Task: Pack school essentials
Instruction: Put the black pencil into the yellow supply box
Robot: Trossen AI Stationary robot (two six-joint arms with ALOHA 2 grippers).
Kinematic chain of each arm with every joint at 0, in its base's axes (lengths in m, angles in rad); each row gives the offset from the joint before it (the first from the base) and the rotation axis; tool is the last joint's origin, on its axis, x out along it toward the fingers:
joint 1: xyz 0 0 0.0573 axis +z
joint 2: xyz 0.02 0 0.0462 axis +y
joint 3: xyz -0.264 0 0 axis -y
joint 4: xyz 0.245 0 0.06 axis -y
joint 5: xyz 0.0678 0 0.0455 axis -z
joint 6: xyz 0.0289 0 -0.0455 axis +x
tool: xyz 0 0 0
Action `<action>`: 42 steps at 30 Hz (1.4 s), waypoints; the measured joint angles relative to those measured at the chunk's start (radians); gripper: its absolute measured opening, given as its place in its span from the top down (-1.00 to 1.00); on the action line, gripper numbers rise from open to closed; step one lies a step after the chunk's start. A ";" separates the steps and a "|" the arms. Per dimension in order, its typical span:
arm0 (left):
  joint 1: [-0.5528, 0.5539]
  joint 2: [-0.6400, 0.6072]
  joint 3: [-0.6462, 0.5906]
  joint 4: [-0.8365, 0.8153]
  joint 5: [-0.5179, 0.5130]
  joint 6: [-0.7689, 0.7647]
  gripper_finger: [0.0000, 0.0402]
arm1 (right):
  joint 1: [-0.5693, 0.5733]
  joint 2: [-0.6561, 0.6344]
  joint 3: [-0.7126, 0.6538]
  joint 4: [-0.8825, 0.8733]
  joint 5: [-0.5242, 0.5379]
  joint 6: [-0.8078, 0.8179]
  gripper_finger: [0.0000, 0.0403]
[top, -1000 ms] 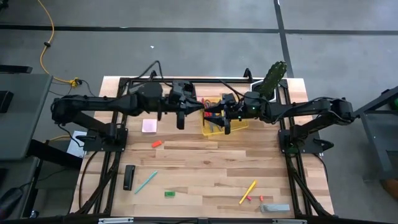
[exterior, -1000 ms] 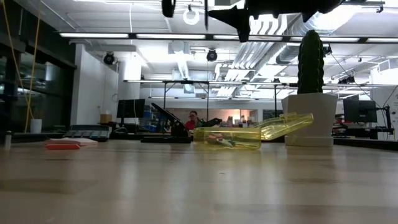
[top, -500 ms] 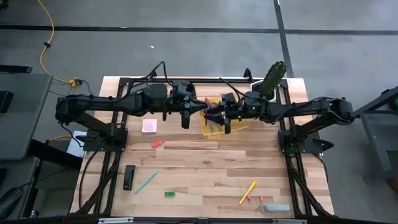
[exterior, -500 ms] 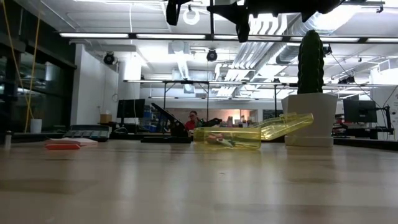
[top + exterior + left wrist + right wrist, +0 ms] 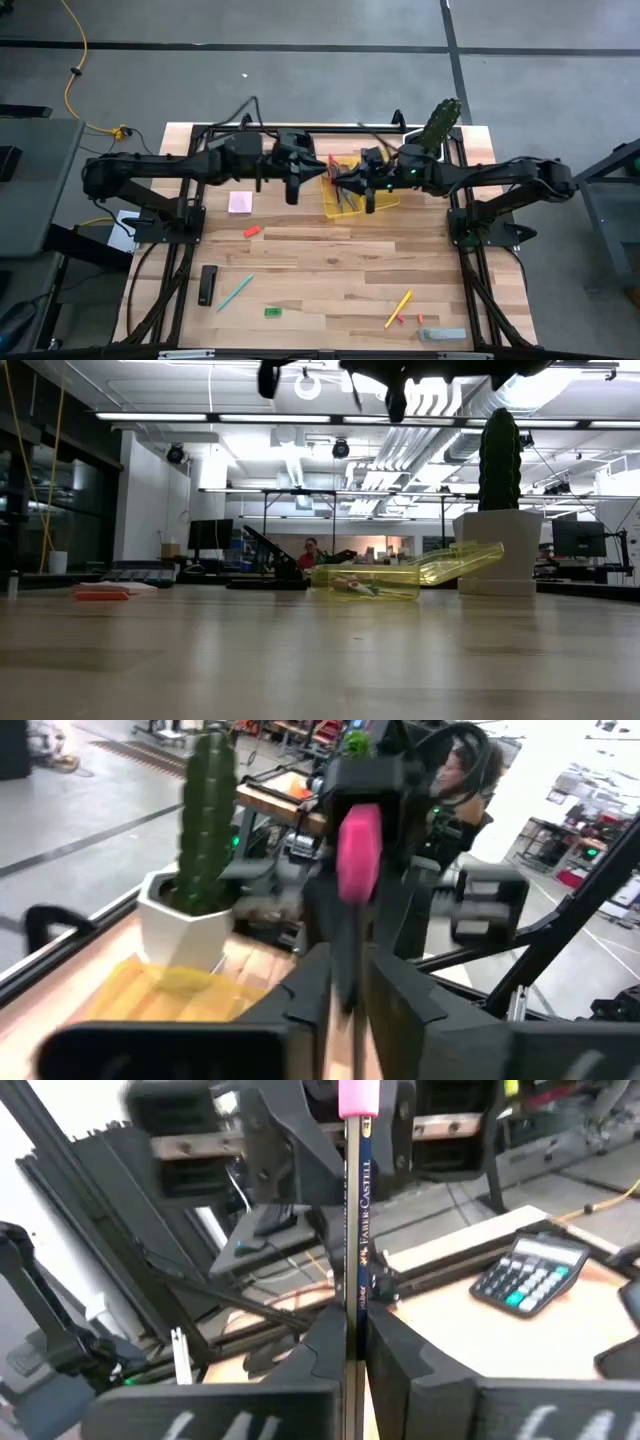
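Right hand (image 5: 350, 1342) clamped on a slim dark pencil (image 5: 352, 1210) (pink eraser cap), upper centre; left hand (image 5: 345, 990) fingers slightly apart around it. Translucent yellow plastic case (image 5: 358, 200) below holds scissors.

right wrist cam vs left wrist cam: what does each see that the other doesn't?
Right wrist only: the black calculator on the table, and the lettering down the pencil that the right gripper is shut on. Left wrist only: the cactus in its white pot, with the yellow case beside it. Both: that pencil with its pink eraser cap, the left gripper also at it, and the opposite arm behind.
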 joint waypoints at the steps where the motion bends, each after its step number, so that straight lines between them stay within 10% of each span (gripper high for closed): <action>1: 0.004 -0.021 0.000 -0.038 0.000 0.002 0.68 | -0.008 -0.022 0.001 -0.028 0.001 -0.007 0.96; 20: -0.071 -0.458 0.000 -0.354 -0.095 0.098 0.36 | -0.066 -0.129 0.001 -0.271 0.204 0.144 1.00; 26: -0.102 -0.452 0.000 -0.354 -0.155 0.097 0.37 | -0.122 0.028 0.001 -0.406 0.234 0.492 1.00; 42: -0.104 -0.442 0.000 -0.355 -0.155 0.042 0.37 | -0.217 0.384 0.000 -0.448 0.165 0.651 1.00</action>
